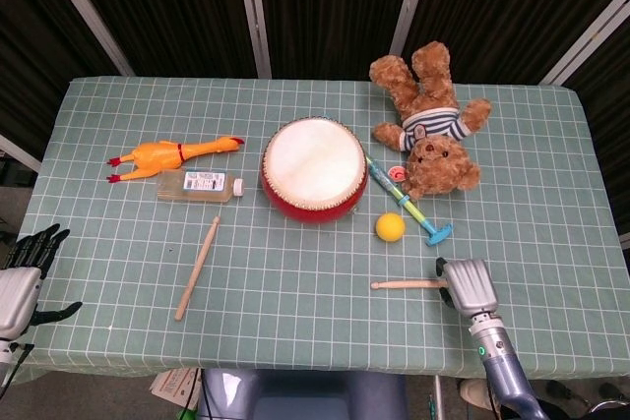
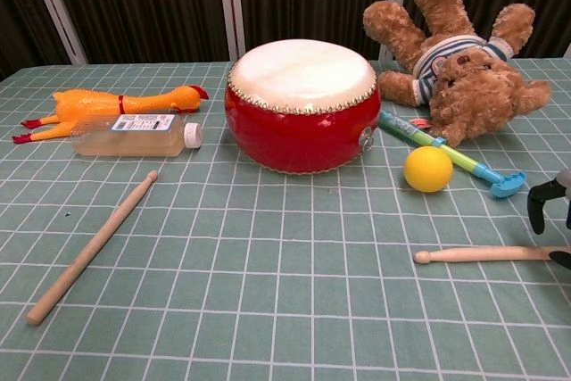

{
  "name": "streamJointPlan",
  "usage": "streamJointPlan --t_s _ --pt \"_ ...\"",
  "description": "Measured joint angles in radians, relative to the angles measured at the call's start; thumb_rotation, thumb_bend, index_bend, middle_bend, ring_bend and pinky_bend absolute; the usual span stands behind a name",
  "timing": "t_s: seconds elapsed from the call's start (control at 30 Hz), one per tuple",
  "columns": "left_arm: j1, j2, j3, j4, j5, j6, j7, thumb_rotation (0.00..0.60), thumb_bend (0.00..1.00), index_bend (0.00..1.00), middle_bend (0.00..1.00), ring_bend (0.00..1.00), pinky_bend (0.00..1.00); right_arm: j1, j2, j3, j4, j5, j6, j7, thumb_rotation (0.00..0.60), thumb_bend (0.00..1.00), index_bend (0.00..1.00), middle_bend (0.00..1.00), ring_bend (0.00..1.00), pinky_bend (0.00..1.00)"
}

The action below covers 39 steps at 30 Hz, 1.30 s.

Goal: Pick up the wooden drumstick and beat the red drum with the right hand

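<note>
The red drum [image 1: 314, 169] [image 2: 302, 104], white skin up, stands at the table's middle. One wooden drumstick [image 1: 407, 284] [image 2: 480, 254] lies flat at the front right, tip pointing left. My right hand [image 1: 468, 285] [image 2: 551, 220] sits over its butt end and hides that end. In the chest view one dark finger stands above the stick and another lies beside it; no grip shows. A second drumstick [image 1: 198, 268] [image 2: 89, 250] lies at the front left. My left hand [image 1: 22, 277] hangs off the table's left edge, fingers spread and holding nothing.
A yellow ball [image 1: 390, 227] [image 2: 428, 169] and a blue-green toy stick [image 1: 411, 206] lie between the drum and my right hand. A teddy bear [image 1: 430, 125] lies at the back right. A rubber chicken [image 1: 169, 155] and a clear bottle [image 1: 200, 185] are left of the drum.
</note>
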Motion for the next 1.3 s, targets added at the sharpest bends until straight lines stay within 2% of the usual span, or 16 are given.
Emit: streamJointPlan --t_s 0.6,0.77,0.9,1.03,1.07,1.2,1.3 --pt "-0.001 0.003 0.0 -0.007 -0.007 -0.007 -0.003 0.6 0.02 0.0 0.0 0.0 0.03 0.012 -0.037 -0.011 0.062 0.052 -0.023 -0.022 0.6 0.34 0.49 1.0 1.0 1.0" --pt "-0.002 0.005 0.0 -0.008 -0.009 -0.009 -0.005 0.6 0.02 0.0 0.0 0.0 0.03 0.015 -0.054 -0.011 0.078 0.07 -0.028 -0.027 0.6 0.39 0.51 1.0 1.0 1.0" --pt "-0.002 0.005 0.0 -0.008 -0.009 -0.009 -0.006 0.6 0.02 0.0 0.0 0.0 0.03 0.017 -0.065 -0.011 0.085 0.084 -0.033 -0.037 0.6 0.47 0.63 1.0 1.0 1.0" --pt "-0.001 0.006 0.0 -0.008 -0.008 -0.008 -0.008 0.6 0.02 0.0 0.0 0.0 0.03 0.019 -0.07 -0.015 0.085 0.09 -0.031 -0.042 0.6 0.54 0.86 1.0 1.0 1.0" --pt "-0.001 0.006 0.001 -0.008 -0.007 -0.008 -0.008 0.6 0.02 0.0 0.0 0.0 0.03 0.019 -0.07 -0.015 0.083 0.09 -0.03 -0.043 0.6 0.54 0.89 1.0 1.0 1.0" --pt "-0.001 0.007 0.001 -0.009 -0.007 -0.008 -0.01 0.6 0.02 0.0 0.0 0.0 0.03 0.018 -0.065 -0.016 0.066 0.081 -0.02 -0.036 0.6 0.56 0.98 1.0 1.0 1.0" --pt "-0.001 0.007 0.001 -0.009 -0.008 -0.009 -0.012 0.6 0.02 0.0 0.0 0.0 0.03 0.018 -0.055 -0.014 0.042 0.066 -0.007 -0.024 0.6 0.56 1.0 1.0 1.0 1.0"
